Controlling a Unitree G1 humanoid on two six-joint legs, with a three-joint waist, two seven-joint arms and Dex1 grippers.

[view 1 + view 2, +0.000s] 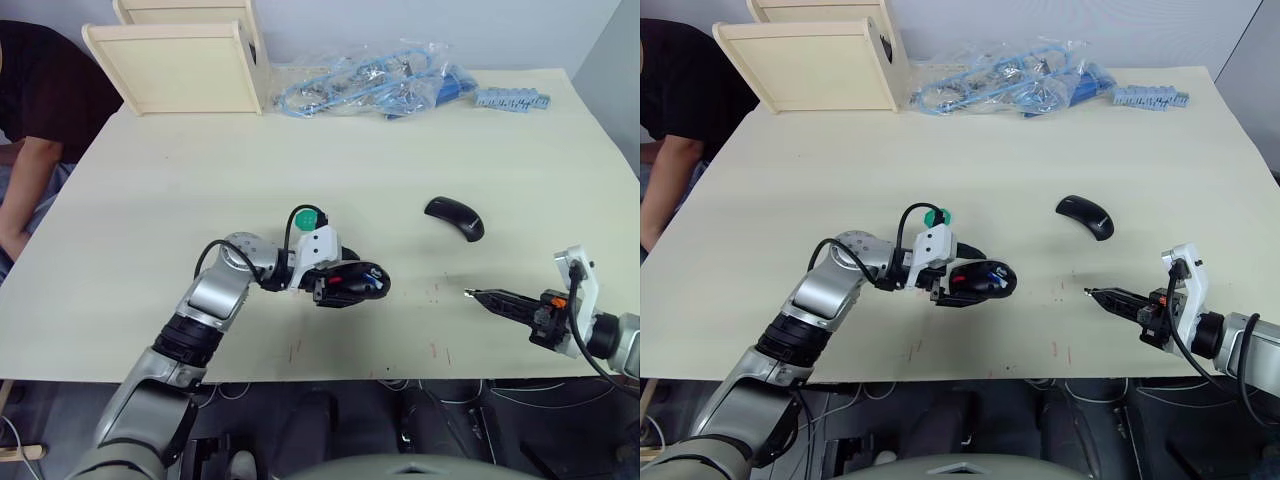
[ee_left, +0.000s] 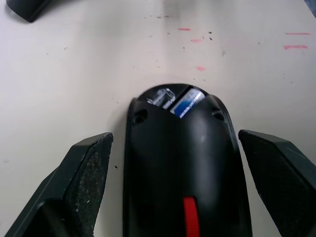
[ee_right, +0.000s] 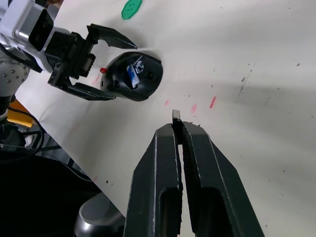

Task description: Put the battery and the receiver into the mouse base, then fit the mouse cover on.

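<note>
Matt cream table (image 1: pixel 300 160), smooth, flecked with small red and dark marks near the black plastic oval mouse base (image 2: pixel 185 163). Satin sheen on that base, with a glossy red plastic strip and a glossy blue battery (image 2: pixel 187 102) with silvery metal ends in its open bay. Beyond the base, a glossy black curved plastic mouse cover (image 1: pixel 455 218). Just beside the base, a matt green scalloped disc (image 3: pixel 131 8). Rough, grainy black pads on the left gripper (image 2: pixel 182 148); smooth matt black plastic on the right gripper (image 3: pixel 178 129), pinching a tiny silvery metal receiver (image 3: pixel 176 115). At the table's far edge, a pale unfinished wooden box (image 1: pixel 180 60) and crinkled clear plastic bags (image 1: pixel 370 80).
</note>
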